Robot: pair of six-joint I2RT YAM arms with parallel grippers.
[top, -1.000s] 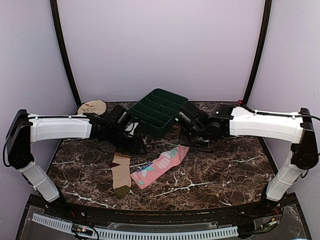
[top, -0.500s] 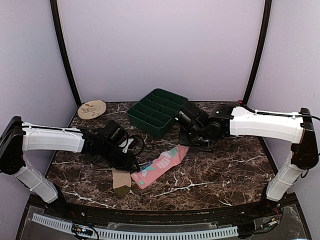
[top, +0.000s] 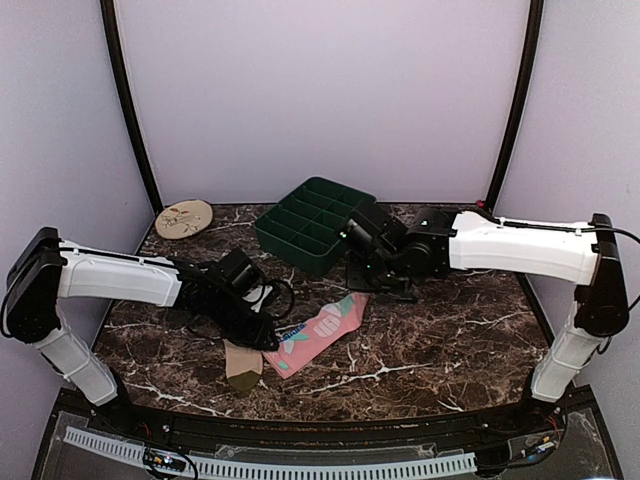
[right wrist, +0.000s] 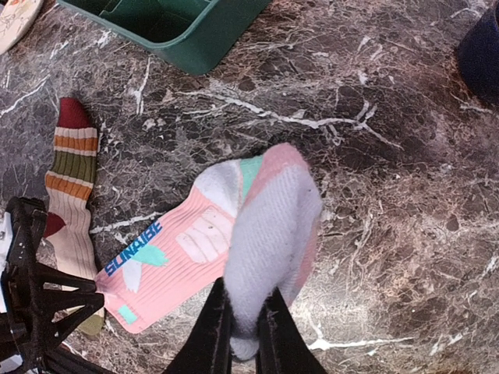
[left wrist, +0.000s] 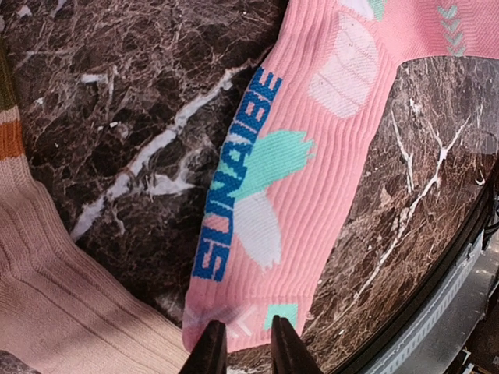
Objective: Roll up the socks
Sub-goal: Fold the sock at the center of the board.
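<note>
Right gripper (right wrist: 243, 302) first: its fingers are pressed together on the white toe end of the pink sock (right wrist: 168, 257), and that end is lifted and curled back over the sock's own body. I can see the fabric bunched between the two fingers in the right wrist view, so that pinch is solid.

Left gripper (left wrist: 244, 336) sits low at the opposite end of the same sock. Its fingers are drawn close with only a narrow gap between them, right at the sock's edge. I can't tell from the left wrist view whether any fabric is caught in there.

From the top view, the pink sock lies diagonally on the surface (top: 450, 330) at front centre, between the two arms and in front of the green tray (top: 300, 255). The blue lettering and teal and white patches face up (nice and readable on the left wrist camera).

Over to the beige sock (right wrist: 70, 187): it lies flat on the surface, just left of the pink one. Its maroon cuff points towards the tray and its olive toe towards me. The two socks meet at the pink sock's near corner, right beside the left gripper. From above, my left arm covers the cuff end of the beige sock.

Round disc (top: 184, 217) sits at the back left corner, well apart from everything.
</note>
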